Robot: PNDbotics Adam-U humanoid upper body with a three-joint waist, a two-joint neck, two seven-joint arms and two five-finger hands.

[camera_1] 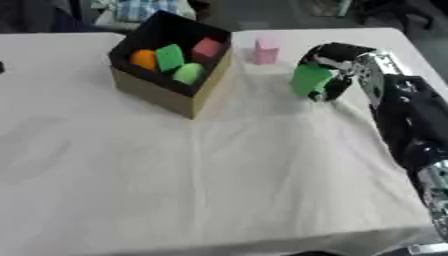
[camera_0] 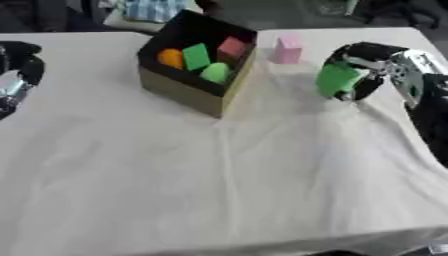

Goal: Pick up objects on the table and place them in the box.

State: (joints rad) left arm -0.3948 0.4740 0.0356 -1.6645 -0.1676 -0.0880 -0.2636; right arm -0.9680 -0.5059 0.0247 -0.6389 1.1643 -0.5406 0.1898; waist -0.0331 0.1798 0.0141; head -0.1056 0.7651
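Observation:
A black-lined cardboard box (camera_0: 188, 90) stands at the back middle of the white-clothed table. Inside it lie an orange piece (camera_0: 170, 57), a green block (camera_0: 196, 56), a red block (camera_0: 231, 48) and a light green rounded piece (camera_0: 215, 73). A pink block (camera_0: 287, 48) stands on the cloth just right of the box. Further right, my right hand (camera_0: 363, 67) is shut on a green block (camera_0: 335, 80), held just above the cloth. My left hand (camera_0: 19, 75) shows at the left edge, away from the objects; its fingers look curled.
The white cloth (camera_0: 219, 175) is wrinkled and covers the whole table. The table's front edge runs along the bottom of the view. Dark clutter and a checked cloth (camera_0: 153, 9) lie beyond the far edge.

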